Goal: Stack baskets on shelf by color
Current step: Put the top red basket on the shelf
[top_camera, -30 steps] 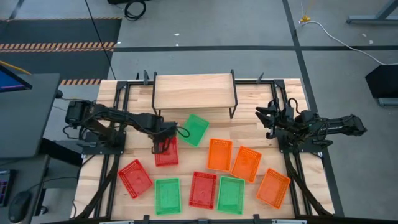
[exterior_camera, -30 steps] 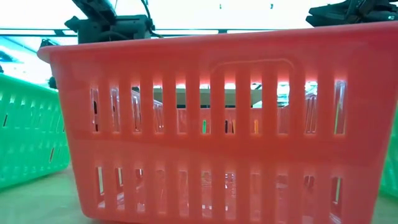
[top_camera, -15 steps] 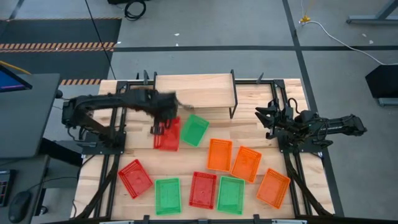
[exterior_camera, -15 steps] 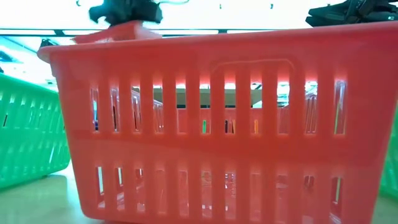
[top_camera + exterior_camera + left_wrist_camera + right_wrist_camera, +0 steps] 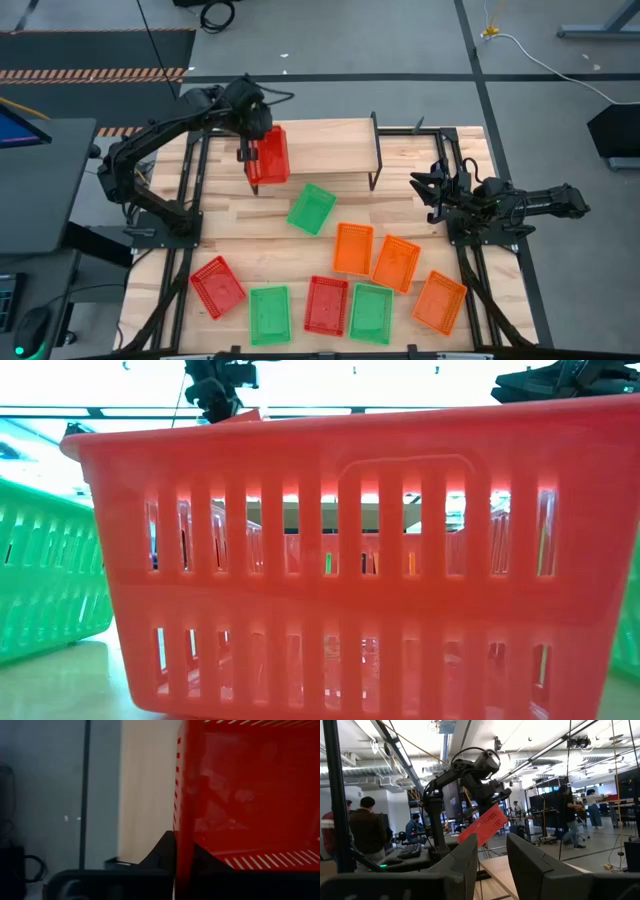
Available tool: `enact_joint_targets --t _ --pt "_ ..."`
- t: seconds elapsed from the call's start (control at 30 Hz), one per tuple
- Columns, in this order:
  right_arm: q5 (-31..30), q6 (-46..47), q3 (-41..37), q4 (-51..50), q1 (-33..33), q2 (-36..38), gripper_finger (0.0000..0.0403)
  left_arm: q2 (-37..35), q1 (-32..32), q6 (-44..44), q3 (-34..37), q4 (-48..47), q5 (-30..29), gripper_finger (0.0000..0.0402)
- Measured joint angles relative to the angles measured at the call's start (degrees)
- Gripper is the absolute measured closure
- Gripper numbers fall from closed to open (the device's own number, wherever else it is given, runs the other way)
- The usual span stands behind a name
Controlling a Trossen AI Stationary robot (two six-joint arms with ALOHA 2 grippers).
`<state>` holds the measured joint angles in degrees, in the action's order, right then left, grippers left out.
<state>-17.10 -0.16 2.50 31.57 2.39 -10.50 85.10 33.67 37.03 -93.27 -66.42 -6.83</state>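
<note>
Red mesh plastic is what the left gripper (image 5: pixel 246 150) is clamped on: its fingers are pinched together over one thin wall of a red basket (image 5: pixel 268 156), carried tilted above the left end of the shelf (image 5: pixel 330 146). The basket looks light and fairly stiff, though a slotted wall would likely flex, and a smooth rim could slip or swing in a one-sided hold; the rim of a short wall seems the soundest place to take it. Eight more baskets lie on the bench (image 5: pixel 470 160). The right gripper (image 5: pixel 428 190) waits at the bench's right side, fingers partly apart.
</note>
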Motion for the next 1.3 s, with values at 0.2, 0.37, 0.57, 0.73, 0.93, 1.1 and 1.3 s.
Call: enact_joint_targets --t 0.2,0.37,0.57,0.73,0.93,1.1,1.3 --pt "-0.02 0.0 0.0 -0.19 0.0 0.0 0.0293 4.68 3.81 2.92 0.08 1.14 0.18 0.0395" --pt "-1.41 -0.03 0.0 -1.96 0.0 0.02 0.0293 9.57 5.72 4.57 0.11 3.58 0.0 0.0394" --pt "-2.8 -0.04 0.0 -3.04 0.0 0.01 0.0293 13.86 8.46 8.38 0.0 4.29 -1.7 0.039" --pt "-2.82 -0.36 0.0 -3.06 0.0 0.0 0.0293 14.03 10.05 12.05 0.01 4.34 -3.02 0.0367" --pt "-2.84 -1.08 0.0 -3.48 0.0 0.0 0.0293 12.81 10.49 16.35 0.12 4.8 -5.95 0.0331" --pt "-2.84 -1.08 0.0 -3.52 0.0 0.0 0.0293 12.41 10.14 16.41 0.17 5.18 -6.07 0.0307" --pt "-2.82 -0.95 0.0 -3.52 0.0 0.0 0.0293 12.39 9.87 15.93 0.17 4.86 -5.84 0.0278"
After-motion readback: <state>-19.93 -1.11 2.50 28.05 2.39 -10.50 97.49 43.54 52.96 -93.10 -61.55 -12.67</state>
